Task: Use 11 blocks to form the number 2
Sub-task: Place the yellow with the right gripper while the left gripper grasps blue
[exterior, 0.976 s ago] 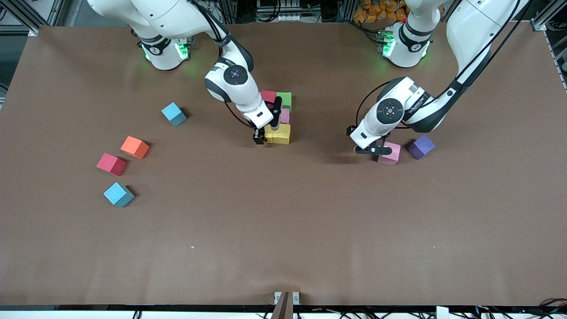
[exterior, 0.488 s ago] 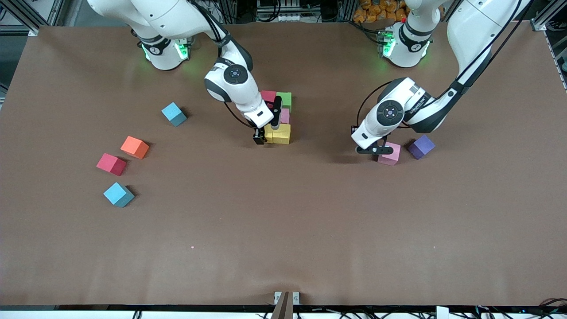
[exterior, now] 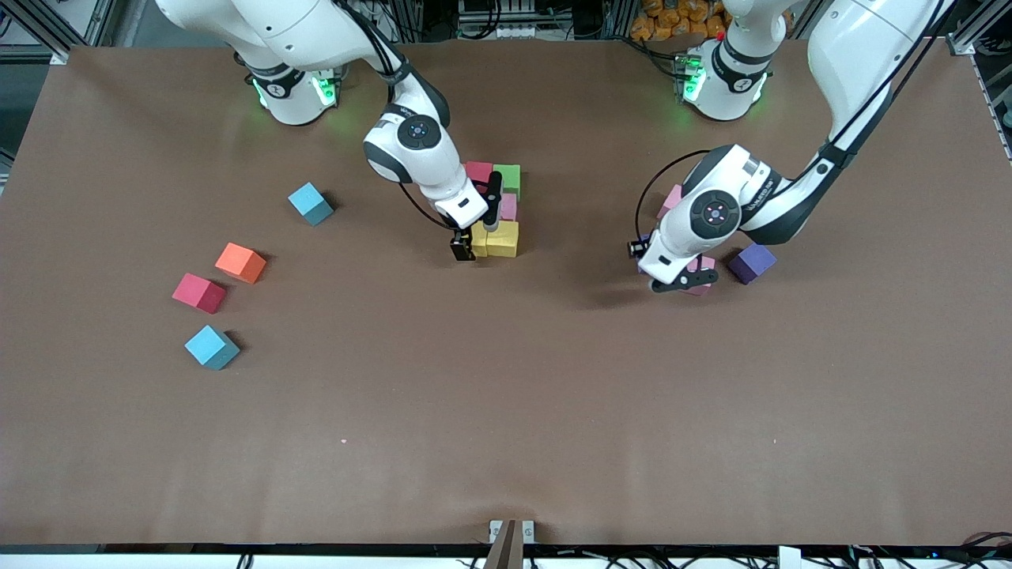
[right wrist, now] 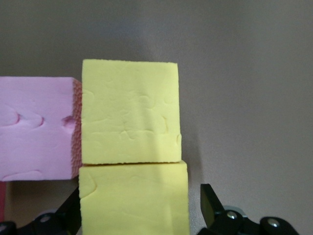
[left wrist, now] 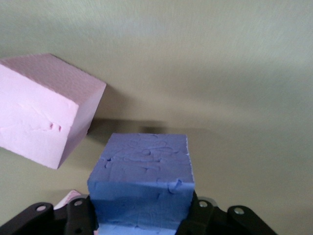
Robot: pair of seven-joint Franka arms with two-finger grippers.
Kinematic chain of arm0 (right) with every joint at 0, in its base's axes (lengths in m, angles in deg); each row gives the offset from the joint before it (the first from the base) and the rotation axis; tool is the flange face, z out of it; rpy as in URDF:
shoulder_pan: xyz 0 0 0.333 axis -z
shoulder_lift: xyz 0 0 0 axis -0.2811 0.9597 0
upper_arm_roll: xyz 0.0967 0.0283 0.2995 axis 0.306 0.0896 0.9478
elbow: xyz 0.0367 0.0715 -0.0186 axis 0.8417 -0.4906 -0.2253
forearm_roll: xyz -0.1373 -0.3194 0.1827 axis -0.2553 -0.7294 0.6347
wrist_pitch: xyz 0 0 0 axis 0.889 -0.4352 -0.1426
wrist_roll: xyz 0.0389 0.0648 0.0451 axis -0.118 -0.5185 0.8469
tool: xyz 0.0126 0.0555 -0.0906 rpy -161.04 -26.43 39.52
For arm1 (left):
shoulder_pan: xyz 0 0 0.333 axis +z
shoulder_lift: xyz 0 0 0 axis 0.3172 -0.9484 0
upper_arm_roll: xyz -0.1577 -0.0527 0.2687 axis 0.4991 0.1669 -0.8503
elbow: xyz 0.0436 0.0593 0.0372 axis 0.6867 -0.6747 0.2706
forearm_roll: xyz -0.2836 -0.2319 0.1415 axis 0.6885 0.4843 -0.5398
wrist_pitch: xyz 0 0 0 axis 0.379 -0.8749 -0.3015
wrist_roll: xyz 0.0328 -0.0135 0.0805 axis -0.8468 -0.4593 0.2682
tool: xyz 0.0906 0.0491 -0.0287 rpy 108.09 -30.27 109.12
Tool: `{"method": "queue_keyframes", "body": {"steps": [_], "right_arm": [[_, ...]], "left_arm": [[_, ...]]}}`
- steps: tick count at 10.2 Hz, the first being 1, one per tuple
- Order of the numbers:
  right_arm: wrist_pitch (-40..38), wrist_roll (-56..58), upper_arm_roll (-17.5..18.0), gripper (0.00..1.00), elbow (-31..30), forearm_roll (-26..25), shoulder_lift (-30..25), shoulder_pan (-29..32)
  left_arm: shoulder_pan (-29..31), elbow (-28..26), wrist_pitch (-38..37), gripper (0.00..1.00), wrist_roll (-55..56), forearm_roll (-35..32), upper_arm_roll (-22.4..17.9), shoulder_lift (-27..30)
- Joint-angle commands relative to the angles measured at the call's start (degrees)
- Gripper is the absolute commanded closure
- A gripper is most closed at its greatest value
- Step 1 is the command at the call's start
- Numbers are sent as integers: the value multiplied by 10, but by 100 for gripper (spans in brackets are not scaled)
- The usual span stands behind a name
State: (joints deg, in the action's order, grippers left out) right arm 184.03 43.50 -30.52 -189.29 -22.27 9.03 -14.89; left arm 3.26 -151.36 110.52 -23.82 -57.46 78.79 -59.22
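The started number 2 (exterior: 506, 207) lies mid-table, made of red, green, pink and two yellow blocks. My right gripper (exterior: 477, 231) is down at the end yellow block (right wrist: 132, 200) and open, its fingers standing clear on both sides. That block touches the second yellow block (right wrist: 129, 112), which sits beside a pink one (right wrist: 36, 127). My left gripper (exterior: 666, 269) is shut on a bluish-purple block (left wrist: 142, 181), over the table toward the left arm's end. The hand mostly hides this block in the front view. A pink block (left wrist: 44, 107) lies close by.
Loose blocks near the left gripper: two pink (exterior: 701, 265) (exterior: 672, 197) and one purple (exterior: 751, 262). Toward the right arm's end lie two light blue (exterior: 310, 203) (exterior: 211, 347), an orange (exterior: 241, 262) and a red (exterior: 198, 292).
My right gripper opened and let go of the yellow block, which stays in place. My left gripper shut on the bluish-purple block and the left arm lifted and shifted, uncovering a pink block.
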Motion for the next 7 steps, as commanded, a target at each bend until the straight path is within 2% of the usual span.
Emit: {"method": "queue_keyframes", "body": {"steps": [1,7], "right_arm": [[1,-1,4,0,-4,-14,-20,15],[-45,-2,29,0,-11,-13,-77,49]], "left_arm": [[-10,17,-14,61,87,16,5,7],[-77,80,-13,61,284,26,5,-7]]}}
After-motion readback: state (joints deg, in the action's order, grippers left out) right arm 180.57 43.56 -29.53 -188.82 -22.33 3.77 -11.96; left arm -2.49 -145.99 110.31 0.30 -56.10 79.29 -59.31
